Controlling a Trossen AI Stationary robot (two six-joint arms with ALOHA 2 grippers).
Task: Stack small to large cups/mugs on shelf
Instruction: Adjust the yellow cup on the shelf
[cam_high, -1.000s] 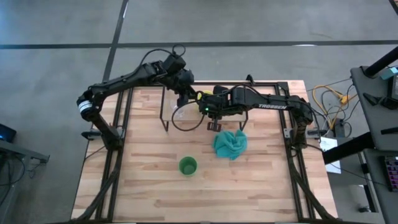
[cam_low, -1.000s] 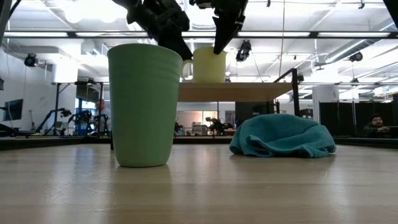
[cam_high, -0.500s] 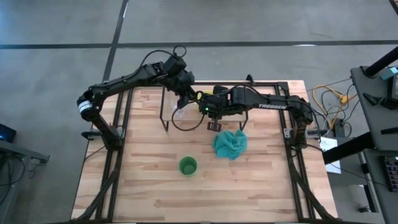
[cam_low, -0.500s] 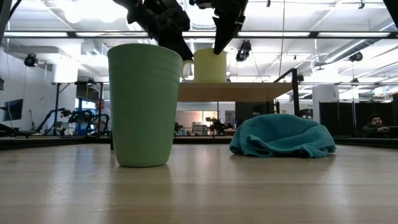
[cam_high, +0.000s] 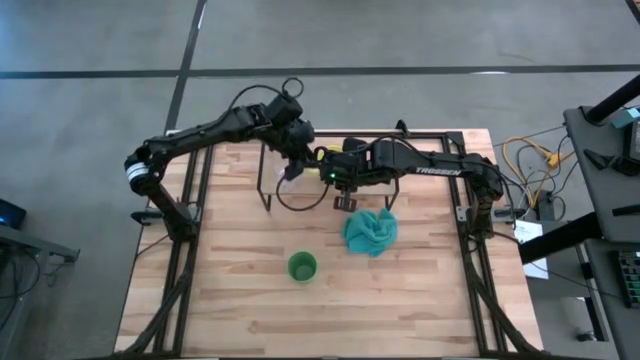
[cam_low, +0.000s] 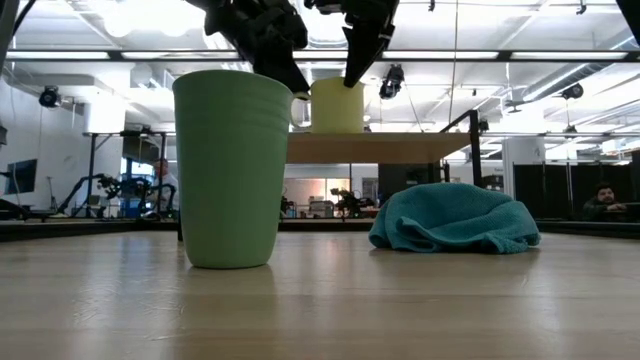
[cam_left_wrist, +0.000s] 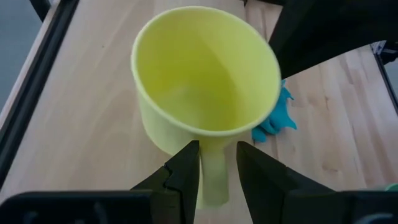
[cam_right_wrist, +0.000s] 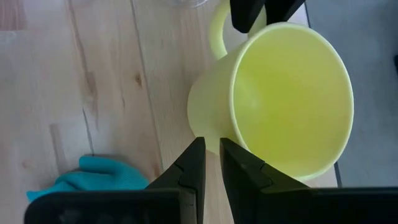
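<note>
The yellow mug (cam_high: 318, 154) stands upright on the light-wood shelf (cam_low: 380, 148) at the far middle of the table. My right gripper (cam_right_wrist: 212, 146) is shut beside the mug. My left gripper (cam_left_wrist: 217, 152) is open, with its fingers on either side of the mug's handle (cam_left_wrist: 214, 177); I cannot tell whether they touch it. The clear glass cup (cam_high: 288, 183) stands just beside the mug, toward the near left. The green cup (cam_high: 302, 266) stands upright on the tabletop, nearer the front edge. My right gripper is at the mug's wall near the rim (cam_right_wrist: 219, 134), on the side opposite the handle, with both fingers outside the mug. The fingers come slanting down from the table's right side. The mug stands upright with its base on the shelf (cam_low: 336, 130).
A crumpled teal cloth (cam_high: 370, 230) lies on the tabletop, right of the green cup and in front of the shelf. The shelf's black legs (cam_high: 266, 190) stand around the mug. Bare tabletop lies along the front edge (cam_high: 300, 320).
My left gripper has gone a little toward the table's front edge, closer to the mug's handle. The mug has stayed upright on the shelf beside my right gripper.
</note>
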